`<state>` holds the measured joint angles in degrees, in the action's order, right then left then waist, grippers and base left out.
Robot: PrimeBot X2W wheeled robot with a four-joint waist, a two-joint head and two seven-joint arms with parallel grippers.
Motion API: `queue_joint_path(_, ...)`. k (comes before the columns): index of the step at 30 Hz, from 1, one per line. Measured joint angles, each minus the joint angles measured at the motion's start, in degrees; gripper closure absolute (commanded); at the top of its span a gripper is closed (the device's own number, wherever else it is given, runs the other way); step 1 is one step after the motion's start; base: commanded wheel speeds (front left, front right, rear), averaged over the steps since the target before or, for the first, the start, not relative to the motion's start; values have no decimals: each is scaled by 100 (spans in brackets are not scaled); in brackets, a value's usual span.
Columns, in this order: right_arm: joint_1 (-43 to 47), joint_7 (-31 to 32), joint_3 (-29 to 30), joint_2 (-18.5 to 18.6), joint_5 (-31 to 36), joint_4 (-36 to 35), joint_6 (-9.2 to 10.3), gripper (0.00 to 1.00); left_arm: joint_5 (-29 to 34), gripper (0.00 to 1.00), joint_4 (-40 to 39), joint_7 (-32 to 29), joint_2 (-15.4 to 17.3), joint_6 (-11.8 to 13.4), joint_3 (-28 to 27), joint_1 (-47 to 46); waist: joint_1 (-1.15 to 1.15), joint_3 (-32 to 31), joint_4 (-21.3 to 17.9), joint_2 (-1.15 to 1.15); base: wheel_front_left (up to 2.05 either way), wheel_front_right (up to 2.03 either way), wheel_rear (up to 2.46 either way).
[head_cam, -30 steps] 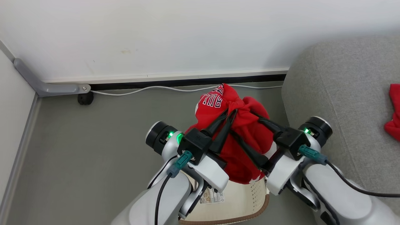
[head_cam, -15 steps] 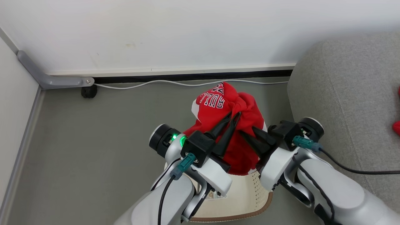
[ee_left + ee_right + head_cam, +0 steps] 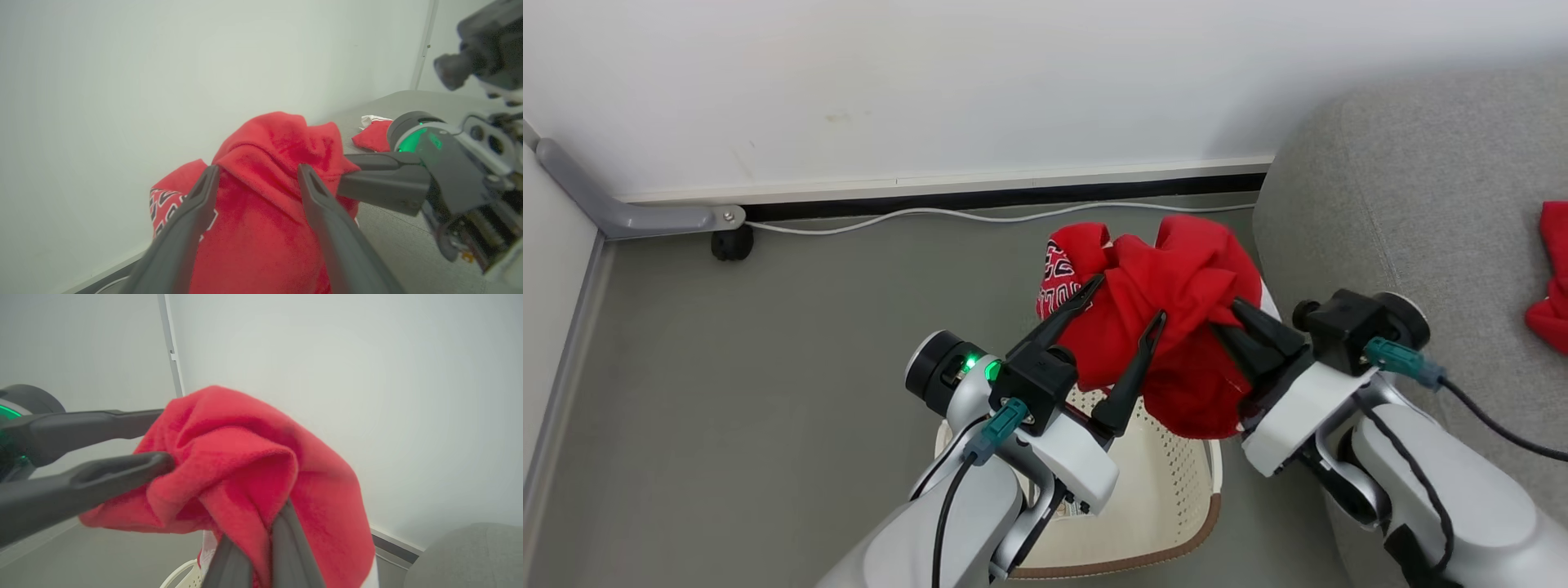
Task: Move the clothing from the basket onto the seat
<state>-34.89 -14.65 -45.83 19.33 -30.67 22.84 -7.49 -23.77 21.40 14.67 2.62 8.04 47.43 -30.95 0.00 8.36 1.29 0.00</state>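
Clothing (image 3: 1176,327) hangs bunched above the basket (image 3: 1176,490), pinched in your closed right fingers (image 3: 1258,335); your left fingers (image 3: 1135,367) stand open beside it, holding nothing. Draw them clear first, then swing right over the seat (image 3: 1405,204), lifting enough that the low end clears the basket.
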Motion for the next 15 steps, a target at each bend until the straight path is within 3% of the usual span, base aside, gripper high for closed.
queue_joint_path(6, 168, 0, 598, 56, 49, -164, 0, 100, 15, 0, 143, 0, 4, -221, 45, 3, 0, -7, -147, 0, 0, 0, 0)
queue_joint_path(15, 386, 0, 1280, 121, 49, -331, 0, 100, 116, 0, 255, 0, 3, -793, -16, 87, 0, -82, -607, 0, 0, 0, 0)
